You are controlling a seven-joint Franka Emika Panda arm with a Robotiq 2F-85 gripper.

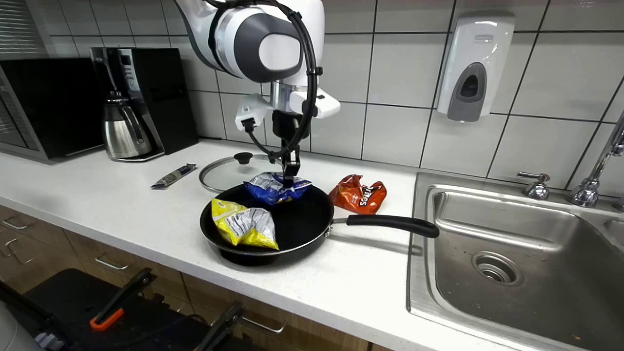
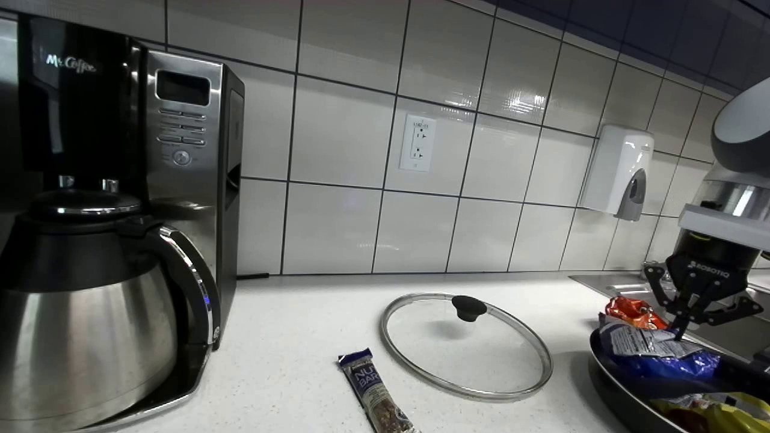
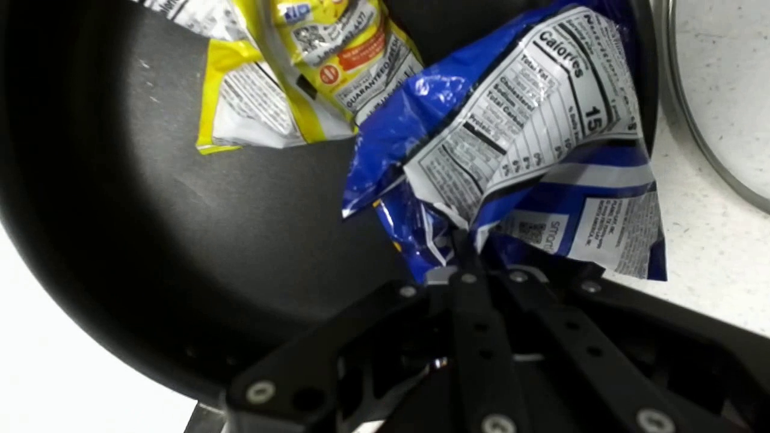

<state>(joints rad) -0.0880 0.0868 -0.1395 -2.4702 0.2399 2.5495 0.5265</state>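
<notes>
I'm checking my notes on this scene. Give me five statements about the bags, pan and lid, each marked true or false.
1. The tool grips the blue bag. True.
2. The yellow bag lies outside the pan. False: the yellow bag is inside the pan.
3. The red bag rests on the counter. True.
4. The glass lid covers the pan. False: the glass lid lies on the counter beside the pan.
5. The pan's handle points toward the sink. True.

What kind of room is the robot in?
It looks like a kitchen, maybe one at a workplace, though I can't tell for sure. There's a metal sink set into the counter, a coffee maker and a frying pan.
</notes>
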